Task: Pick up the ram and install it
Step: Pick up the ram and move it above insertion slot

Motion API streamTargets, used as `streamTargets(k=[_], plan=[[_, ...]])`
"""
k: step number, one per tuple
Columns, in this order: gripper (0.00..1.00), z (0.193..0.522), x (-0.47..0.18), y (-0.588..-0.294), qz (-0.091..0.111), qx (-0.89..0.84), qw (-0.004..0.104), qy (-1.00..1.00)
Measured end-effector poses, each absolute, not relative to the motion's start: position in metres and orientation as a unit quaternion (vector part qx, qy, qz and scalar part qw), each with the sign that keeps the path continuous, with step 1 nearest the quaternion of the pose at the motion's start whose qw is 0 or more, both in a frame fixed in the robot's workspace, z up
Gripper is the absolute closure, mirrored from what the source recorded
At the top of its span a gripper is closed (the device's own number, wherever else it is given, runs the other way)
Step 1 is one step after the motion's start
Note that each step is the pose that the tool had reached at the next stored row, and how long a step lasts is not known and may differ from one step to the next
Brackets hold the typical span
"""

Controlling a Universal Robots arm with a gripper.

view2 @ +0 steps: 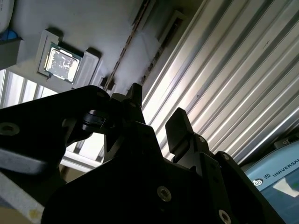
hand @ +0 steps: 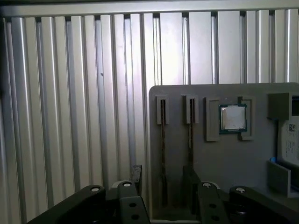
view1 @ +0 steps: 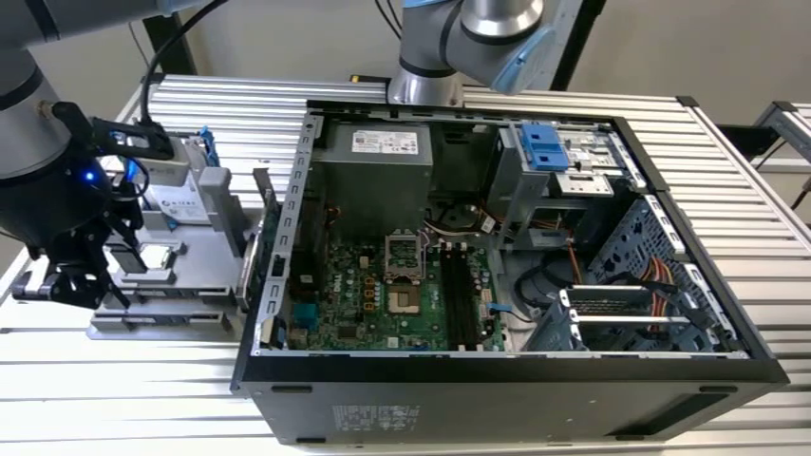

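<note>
- In the first wrist view the hand [hand: 162, 176] hangs over the edge of the grey holder [hand: 219, 168]. Its two black fingers [hand: 136, 173] are spread wide and grip nothing.
- The ram [hand: 162, 140] stands on edge in the holder slot farthest from the processor [hand: 232, 117]. It shows as a thin dark strip in line with the gap between the fingers, and I cannot tell whether they reach down to it.
- A second thin strip [hand: 190, 135] sits in the neighbouring holder slot, partly hidden by one finger.
- The holder lies on the ribbed metal bench [hand: 70, 116].
- In the exterior view the open computer case [view1: 507, 399] stands just beside the holder, on the exterior view's right of it. Inside are the green motherboard [view1: 367, 294] and its long black slots [view1: 459, 299].
</note>
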State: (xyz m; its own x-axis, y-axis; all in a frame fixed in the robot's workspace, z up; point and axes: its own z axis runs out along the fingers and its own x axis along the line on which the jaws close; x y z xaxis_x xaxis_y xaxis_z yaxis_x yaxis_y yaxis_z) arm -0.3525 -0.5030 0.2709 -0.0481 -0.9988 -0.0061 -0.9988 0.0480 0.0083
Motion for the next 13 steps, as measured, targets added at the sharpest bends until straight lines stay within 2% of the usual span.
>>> streamTargets(k=[13], plan=[[0.00,0.2628,-0.3525,-0.5026,-0.005,0.690,0.001,-0.724]])
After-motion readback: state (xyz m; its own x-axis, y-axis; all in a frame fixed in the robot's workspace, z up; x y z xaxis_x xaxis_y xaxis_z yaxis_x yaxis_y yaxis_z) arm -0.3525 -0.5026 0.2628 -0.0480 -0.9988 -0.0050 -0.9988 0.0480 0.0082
